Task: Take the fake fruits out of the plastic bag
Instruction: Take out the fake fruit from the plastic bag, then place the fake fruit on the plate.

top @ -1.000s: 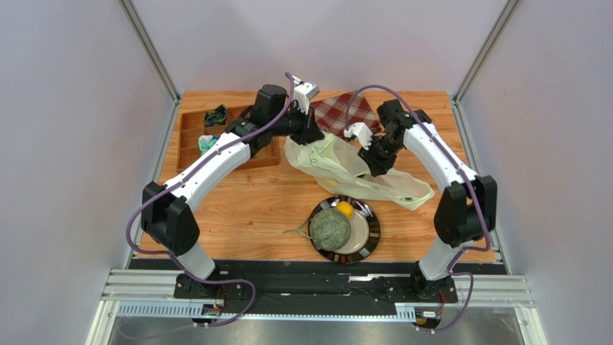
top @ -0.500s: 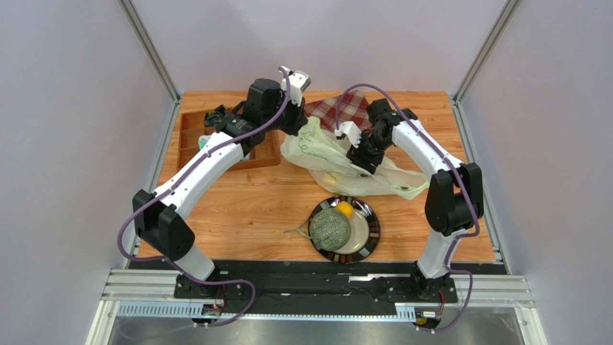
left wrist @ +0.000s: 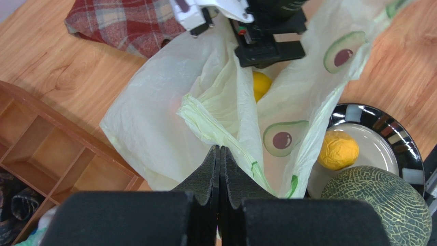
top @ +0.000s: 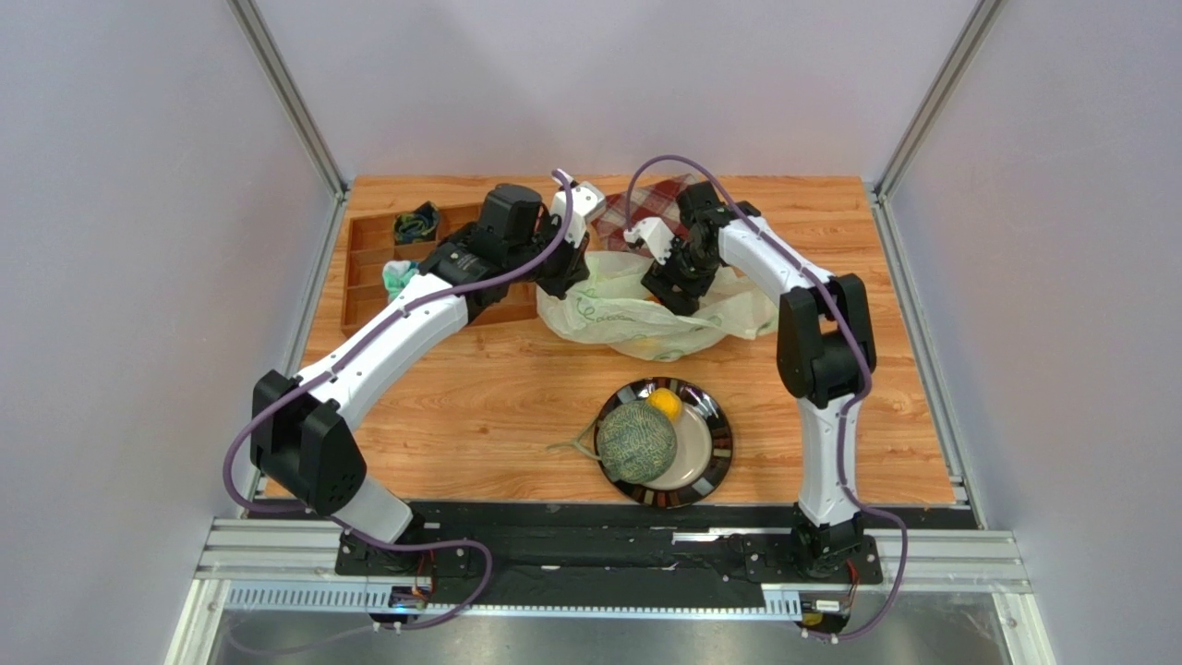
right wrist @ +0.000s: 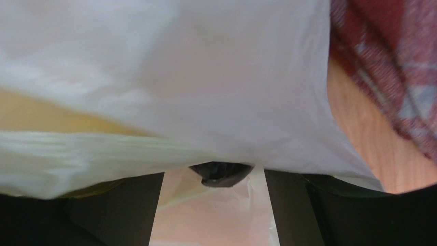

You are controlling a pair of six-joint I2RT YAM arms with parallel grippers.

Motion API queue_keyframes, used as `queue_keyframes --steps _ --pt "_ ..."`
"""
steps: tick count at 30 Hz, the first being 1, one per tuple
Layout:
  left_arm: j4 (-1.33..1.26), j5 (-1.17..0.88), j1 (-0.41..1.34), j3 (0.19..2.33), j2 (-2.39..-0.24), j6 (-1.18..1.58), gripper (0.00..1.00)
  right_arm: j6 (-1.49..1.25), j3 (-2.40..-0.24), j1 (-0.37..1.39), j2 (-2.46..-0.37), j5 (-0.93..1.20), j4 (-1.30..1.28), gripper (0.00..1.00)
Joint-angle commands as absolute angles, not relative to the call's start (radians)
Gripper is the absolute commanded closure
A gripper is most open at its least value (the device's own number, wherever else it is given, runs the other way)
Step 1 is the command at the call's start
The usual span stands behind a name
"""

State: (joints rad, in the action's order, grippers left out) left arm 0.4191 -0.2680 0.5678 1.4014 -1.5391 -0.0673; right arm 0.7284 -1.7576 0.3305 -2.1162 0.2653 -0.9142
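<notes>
The plastic bag (top: 624,312) lies bunched at the back centre of the table, pale with avocado prints (left wrist: 154,128). My left gripper (top: 566,272) is shut on the bag's crinkled rim (left wrist: 219,149). My right gripper (top: 674,283) stands open at the bag's mouth, and film drapes over its spread fingers (right wrist: 215,179). A yellow fruit (left wrist: 261,84) shows inside the bag just below the right gripper. The netted melon (top: 636,439) and a small yellow citrus (top: 666,403) rest on the dark-rimmed plate (top: 715,457). Whatever else is in the bag stays hidden.
A red plaid cloth (top: 669,198) lies behind the bag at the back edge. A wooden compartment tray (top: 378,266) with small items sits at the back left, close to the left arm. The plate stands near the front centre.
The right gripper let go and opened while its arm swung left and back to the bag's mouth. The bag, earlier stretched out to the right, collapsed into a heap. The left gripper lowered slightly, still shut.
</notes>
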Motion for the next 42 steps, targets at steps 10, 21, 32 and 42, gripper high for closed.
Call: queue_keyframes --steps 10,21,32,42 --pt "0.400 -0.268 0.578 1.408 -1.549 -0.112 1.00 0.627 -1.830 0.304 -2.082 0.299 -0.818 0.61" --pt "0.324 -0.262 0.578 1.387 -1.549 -0.089 1.00 0.629 -1.694 0.304 -1.646 0.544 -1.074 0.56" --pt "0.287 -0.270 0.578 1.376 -1.505 -0.055 1.00 0.759 -1.183 0.365 -1.270 0.460 -1.191 0.55" --pt "0.305 -0.288 0.578 1.321 -1.445 -0.069 1.00 0.634 -1.078 0.476 -1.480 0.410 -0.977 0.39"
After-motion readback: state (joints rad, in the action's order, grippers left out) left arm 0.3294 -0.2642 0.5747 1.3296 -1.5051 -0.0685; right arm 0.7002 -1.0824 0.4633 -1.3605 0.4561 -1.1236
